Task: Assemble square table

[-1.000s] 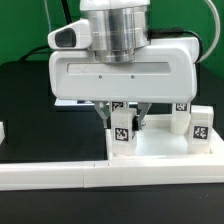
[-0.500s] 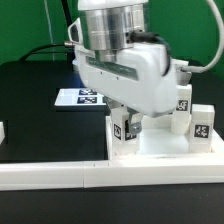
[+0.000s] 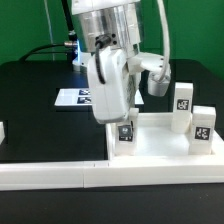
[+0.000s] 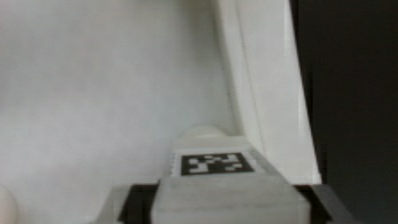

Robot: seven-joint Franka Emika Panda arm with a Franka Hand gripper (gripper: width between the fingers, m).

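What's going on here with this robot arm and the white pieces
The Franka arm's gripper is closed on a small tagged white leg, held upright at a corner of the square tabletop. Two more legs stand on the exterior view's right. The marker board lies behind on the black table.

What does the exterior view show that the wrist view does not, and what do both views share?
Only the exterior view shows the marker board lying on the black table, two more legs standing at its right, the long white border rail in front, and the arm's body above. Only the wrist view shows the tag on the gripped leg's side face from close above, with the dark fingers on either side. Both show the gripper holding that leg over the white tabletop.
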